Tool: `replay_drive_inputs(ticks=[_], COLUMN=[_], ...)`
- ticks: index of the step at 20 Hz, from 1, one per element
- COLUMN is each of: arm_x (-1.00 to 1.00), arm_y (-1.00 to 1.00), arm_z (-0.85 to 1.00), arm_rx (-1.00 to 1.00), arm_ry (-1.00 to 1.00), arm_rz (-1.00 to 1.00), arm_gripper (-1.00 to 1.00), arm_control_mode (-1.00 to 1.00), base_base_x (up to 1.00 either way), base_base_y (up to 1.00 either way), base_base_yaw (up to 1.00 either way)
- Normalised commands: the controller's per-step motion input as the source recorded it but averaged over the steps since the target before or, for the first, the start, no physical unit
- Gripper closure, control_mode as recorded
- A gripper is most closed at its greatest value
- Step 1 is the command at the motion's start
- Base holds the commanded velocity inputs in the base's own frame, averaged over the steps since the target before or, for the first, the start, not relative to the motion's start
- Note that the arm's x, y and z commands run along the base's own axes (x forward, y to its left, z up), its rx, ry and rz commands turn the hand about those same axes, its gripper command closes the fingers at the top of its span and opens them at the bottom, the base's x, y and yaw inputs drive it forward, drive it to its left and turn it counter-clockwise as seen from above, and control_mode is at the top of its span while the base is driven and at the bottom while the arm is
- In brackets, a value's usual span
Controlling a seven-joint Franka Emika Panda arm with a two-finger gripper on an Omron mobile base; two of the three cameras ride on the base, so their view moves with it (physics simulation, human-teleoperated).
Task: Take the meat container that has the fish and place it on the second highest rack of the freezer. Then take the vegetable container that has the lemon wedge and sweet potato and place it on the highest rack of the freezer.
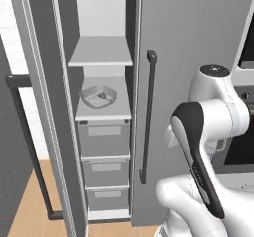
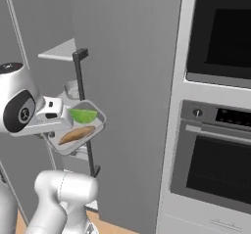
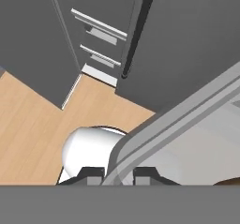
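Vegetable container (image 2: 78, 128), light grey, shallow, rounded-square with thick smooth rim, held up in the air at the left middle of the right base view, in front of the closed grey door of the freezer (image 1: 193, 57). Carries a glossy yellow-green lemon wedge (image 2: 83, 115) and, just beside it, a long matt orange-brown sweet potato (image 2: 76, 135). Tilted toward the camera, not level.

Tool (image 3: 118, 175) clamped narrow on the rim of this tub: in the hand view one dark tip on each side of the pale wall, so closed on it and not empty.

Meat container (image 1: 99, 97), same grey tub shape, already resting on the lower of the two pale flat shelves inside the open left compartment, at the centre left of the left base view. Small dark fish (image 1: 102, 96) lying in its middle. Judged as the second highest rack, so the first half looks done.

Highest rack (image 1: 101, 52) just above it, flat and pale, with nothing on it yet. Left to do: bring the held tub round the door edge, up to this shelf, and let go.

Under the shelves, three plain grey drawers (image 1: 104, 137). Long dark bar handle (image 1: 147, 117) upright on the door. Black-glass wall oven (image 2: 215, 169) at the right, wooden floor (image 3: 33, 124) below.
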Motion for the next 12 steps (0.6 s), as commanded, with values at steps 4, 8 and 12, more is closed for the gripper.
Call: replay_drive_inputs(ticks=[4, 8, 12], arm_x=[0.0, 0.0, 0.0], arm_y=[0.0, 0.0, 0.0], arm_z=[0.0, 0.0, 0.0], arm_rx=[0.0, 0.0, 0.0], arm_ry=[0.0, 0.0, 0.0], arm_rz=[0.0, 0.0, 0.0], arm_gripper=[1.0, 1.0, 1.0], arm_control_mode=[1.0, 1.0, 1.0], base_base_x=[0.4, 0.56, 0.58], base_base_y=[0.33, 0.4, 0.42], base_base_yaw=[0.0, 0.0, 0.0])
